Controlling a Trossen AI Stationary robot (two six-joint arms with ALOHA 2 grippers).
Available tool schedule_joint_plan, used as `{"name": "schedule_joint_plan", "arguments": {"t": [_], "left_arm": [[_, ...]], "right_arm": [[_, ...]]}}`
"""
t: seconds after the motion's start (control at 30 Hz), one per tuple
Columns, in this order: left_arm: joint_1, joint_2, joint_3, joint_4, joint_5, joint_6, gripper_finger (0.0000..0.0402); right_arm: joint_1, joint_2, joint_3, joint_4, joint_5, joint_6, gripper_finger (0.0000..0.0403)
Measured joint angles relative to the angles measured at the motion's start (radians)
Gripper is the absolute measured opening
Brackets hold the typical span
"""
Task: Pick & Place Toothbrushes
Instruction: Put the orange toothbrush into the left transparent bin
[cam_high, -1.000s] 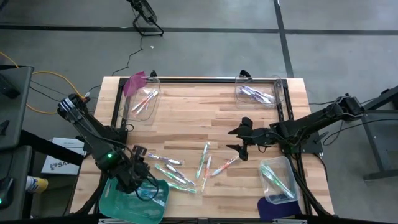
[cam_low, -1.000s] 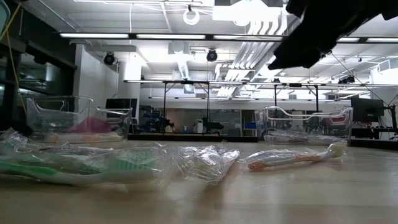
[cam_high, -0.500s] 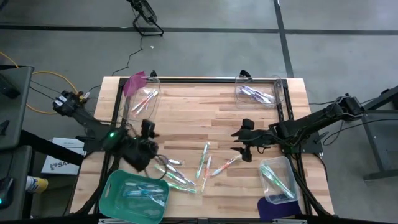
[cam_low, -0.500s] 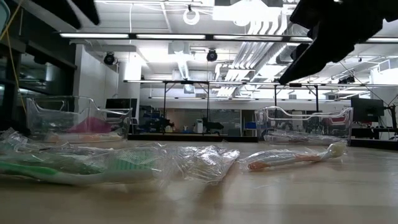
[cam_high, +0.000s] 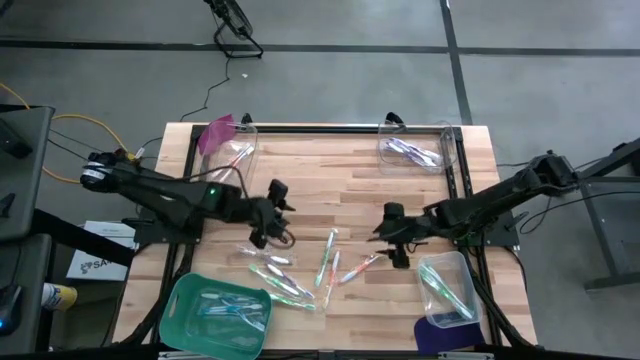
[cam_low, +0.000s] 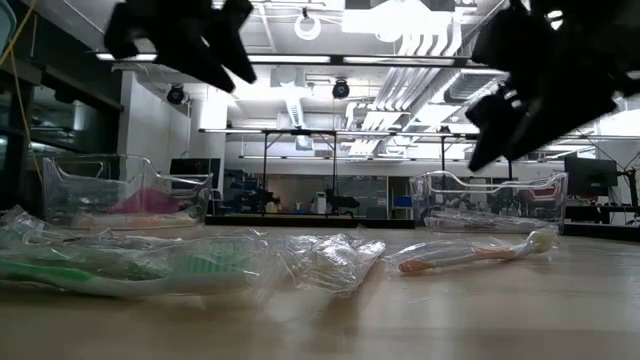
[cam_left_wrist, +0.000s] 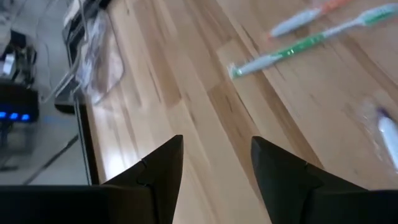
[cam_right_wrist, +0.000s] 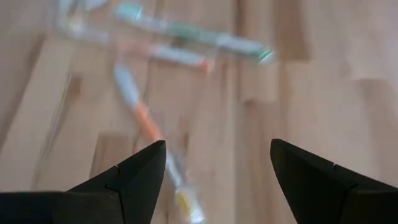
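Observation:
Several wrapped toothbrushes (cam_high: 300, 268) lie loose on the wooden table's middle, green, teal and orange ones. My left gripper (cam_high: 277, 213) hangs open above the table, just to the far left of that pile; its wrist view shows the open fingers (cam_left_wrist: 216, 143) and a green toothbrush (cam_left_wrist: 283, 53) ahead. My right gripper (cam_high: 390, 235) is wide open to the right of the pile, above the table, with an orange toothbrush (cam_right_wrist: 146, 121) lying ahead of it. In the low view both grippers (cam_low: 185, 40) (cam_low: 545, 95) hang clear of the table.
A teal bin (cam_high: 178, 312) with toothbrushes sits at the near left corner. A clear bin (cam_high: 452, 268) with green ones and a purple lid sits near right. Two clear bins stand at the far edge, left (cam_high: 240, 165) and right (cam_high: 388, 148). A black frame borders the table.
My left gripper has swung from above the teal bin toward the far edge and the right, ending beside the loose pile. My right gripper has sunk lower and edged toward the near edge. The toothbrushes on the table have stayed put.

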Motion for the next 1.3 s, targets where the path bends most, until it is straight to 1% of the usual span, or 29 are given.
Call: {"name": "schedule_joint_plan", "arguments": {"t": [0.2,0.33,0.43,0.5,0.57,0.67,0.8,1.0,1.3], "left_arm": [[0.150,0.000,-0.063,0.172,0.201,0.124,0.0182],[0.241,0.000,-0.107,0.280,0.318,0.160,0.0182],[0.290,0.000,-0.151,0.352,0.392,0.163,0.0182],[0.309,0.000,-0.177,0.376,0.417,0.161,0.0182],[0.318,0.000,-0.201,0.401,0.422,0.160,0.0182],[0.317,0.000,-0.234,0.430,0.423,0.160,0.0182],[0.315,0.000,-0.248,0.453,0.423,0.160,0.0182],[0.315,0.000,-0.248,0.449,0.423,0.170,0.0182],[0.315,0.000,-0.248,0.439,0.441,0.178,0.0182]], "right_arm": [[0.057,0.146,0.000,0.067,-0.007,-0.105,0.0281],[0.089,0.222,0.000,0.134,-0.007,-0.158,0.0281],[0.108,0.267,0.000,0.153,-0.007,-0.172,0.0281],[0.119,0.289,0.000,0.154,-0.006,-0.172,0.0281],[0.127,0.308,0.000,0.158,0.004,-0.171,0.0280],[0.133,0.326,0.001,0.163,0.030,-0.168,0.0268],[0.132,0.344,0.003,0.161,0.044,-0.167,0.0234],[0.132,0.346,0.003,0.154,0.043,-0.166,0.0163],[0.132,0.347,0.002,0.145,0.047,-0.060,0.0054]]}}
